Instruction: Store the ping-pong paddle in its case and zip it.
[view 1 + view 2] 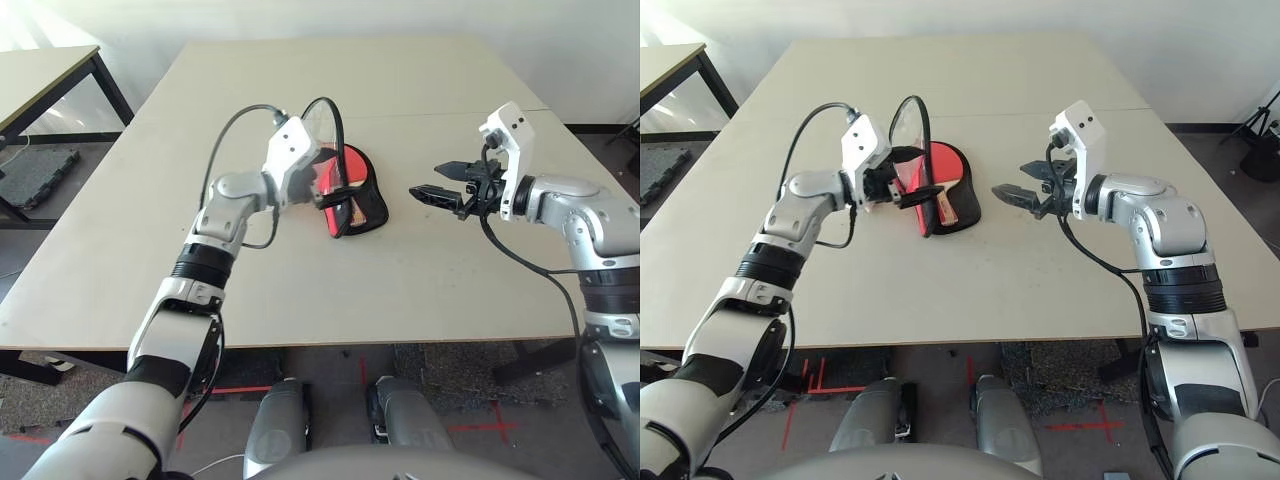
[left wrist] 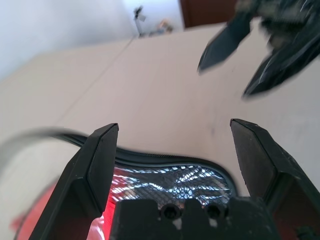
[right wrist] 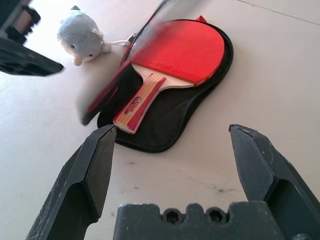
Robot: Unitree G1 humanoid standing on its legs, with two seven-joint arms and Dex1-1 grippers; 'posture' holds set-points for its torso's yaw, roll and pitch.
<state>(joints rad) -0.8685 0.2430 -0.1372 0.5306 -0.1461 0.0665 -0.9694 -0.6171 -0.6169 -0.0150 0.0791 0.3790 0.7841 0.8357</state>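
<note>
The case [image 3: 160, 127] lies open near the middle of the table, black lining up. Inside it rests the ping-pong paddle [image 3: 185, 47], red face up, its striped wooden handle [image 3: 137, 102] pointing towards the narrow end. The case's upper flap [image 1: 926, 170] stands raised on the left side and looks blurred. My left gripper [image 2: 175, 125] hovers open right at that flap, with the black mesh end [image 2: 175, 182] just under its fingers and nothing clamped between them. My right gripper [image 1: 1025, 185] hangs open above the table, a short way to the right of the case, pointing at it.
A pale grey-blue stuffed lump [image 3: 82, 32] with a white cord lies on the table just to the left of the case. A second table [image 1: 40, 70] stands off to the far left. The table's front edge [image 1: 300, 340] runs close to my body.
</note>
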